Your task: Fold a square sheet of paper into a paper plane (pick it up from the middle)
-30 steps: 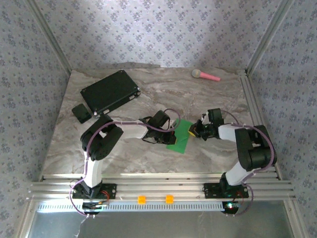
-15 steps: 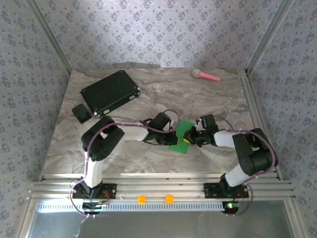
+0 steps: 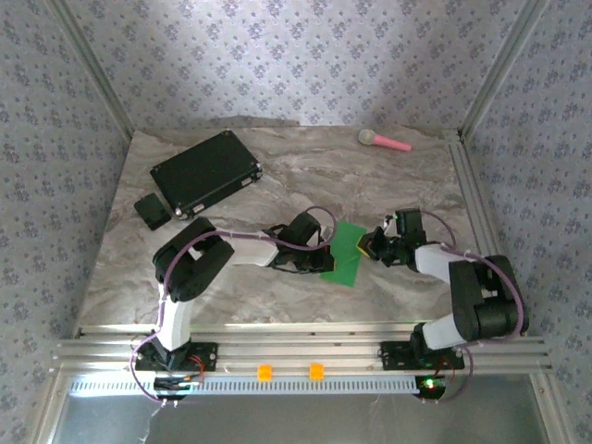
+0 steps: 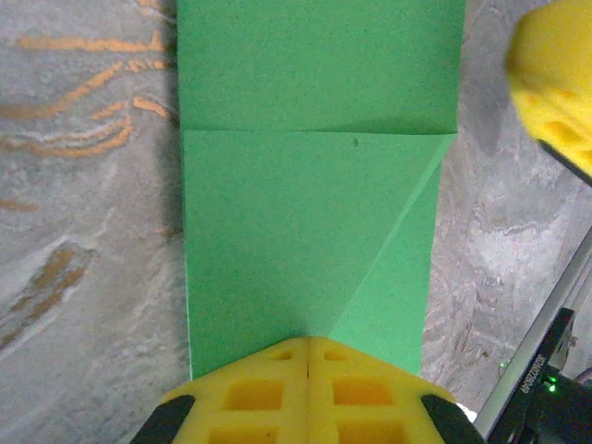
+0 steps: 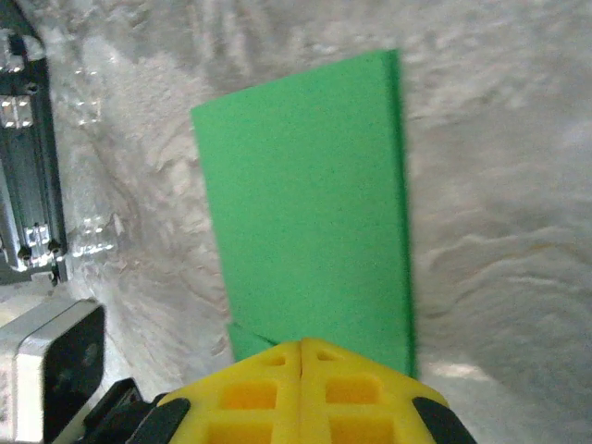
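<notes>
While the top view puts the folded green paper [image 3: 344,252] in the middle of the tabletop [image 3: 305,176] between left claw [image 3: 324,256] and right claw [image 3: 363,245], open room all round, the left wrist view adds a diagonal crease, left claw [image 4: 307,370] closed at the near edge. Right wrist: right claw [image 5: 302,370] closed at the opposite edge, plain face.

Cameras: one high behind the arms, one close on each wrist.
The top camera looks down and forward over the whole table [image 3: 277,176], arm bases [image 3: 171,356] at 6 o'clock. Each wrist camera looks past its own closed hand, left hand [image 4: 307,342] and right hand [image 5: 302,344] at 6 o'clock, close above the sheet of paper [image 3: 344,256], which all three views share.
</notes>
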You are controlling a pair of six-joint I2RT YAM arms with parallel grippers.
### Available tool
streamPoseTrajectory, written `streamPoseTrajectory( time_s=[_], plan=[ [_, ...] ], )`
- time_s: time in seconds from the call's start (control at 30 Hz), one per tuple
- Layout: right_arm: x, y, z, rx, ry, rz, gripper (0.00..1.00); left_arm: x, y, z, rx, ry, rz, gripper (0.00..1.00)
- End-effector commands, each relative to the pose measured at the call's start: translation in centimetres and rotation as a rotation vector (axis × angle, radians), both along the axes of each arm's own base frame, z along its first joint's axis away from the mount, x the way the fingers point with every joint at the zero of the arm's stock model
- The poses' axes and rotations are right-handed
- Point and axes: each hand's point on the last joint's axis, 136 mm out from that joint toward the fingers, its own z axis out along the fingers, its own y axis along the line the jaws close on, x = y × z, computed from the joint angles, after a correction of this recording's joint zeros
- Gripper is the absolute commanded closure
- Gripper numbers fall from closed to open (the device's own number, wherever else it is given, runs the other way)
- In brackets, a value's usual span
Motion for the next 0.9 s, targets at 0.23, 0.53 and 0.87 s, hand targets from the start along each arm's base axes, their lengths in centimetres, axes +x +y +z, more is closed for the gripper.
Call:
streamPoseTrajectory(
  time_s=[0.23, 0.53, 0.87],
  plan=[
    [-2.7, 2.3, -3.3, -0.066, 0.134, 0.058, 1.0, -1.1, 0.4, -2.1, 0.056, 0.03, 0.002, 1.0],
    [-4.4, 0.5, -5.8, -0.099, 0.197, 0.05, 1.0, -0.4, -1.5, 2.2, -0.035, -0.084, -0.094, 1.0],
    [-4.2, -0.2, -6.0, -0.101, 0.199, 0.047, 1.0, -1.0, -1.8, 0.3, 0.01, -0.047, -0.256, 1.0]
  ],
)
